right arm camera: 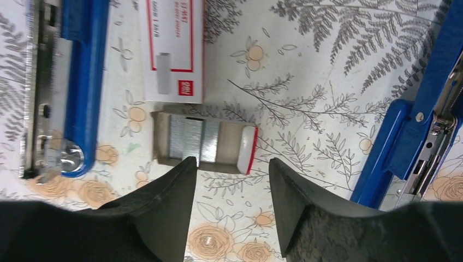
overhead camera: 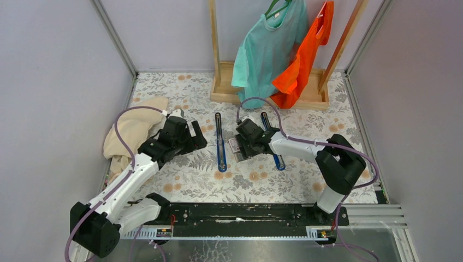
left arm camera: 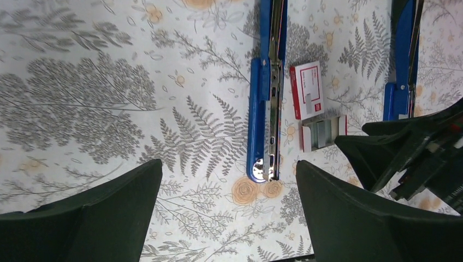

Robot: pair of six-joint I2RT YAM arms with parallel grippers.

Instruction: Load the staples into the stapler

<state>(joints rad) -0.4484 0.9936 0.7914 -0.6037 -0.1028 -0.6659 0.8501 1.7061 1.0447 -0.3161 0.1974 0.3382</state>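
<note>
Silvery ribbed staples (right arm camera: 194, 139) — a small block in a cardboard tray (right arm camera: 229, 143).

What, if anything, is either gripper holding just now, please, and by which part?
Nothing is held: the right gripper stands open near the staples, the left gripper open too.
</note>
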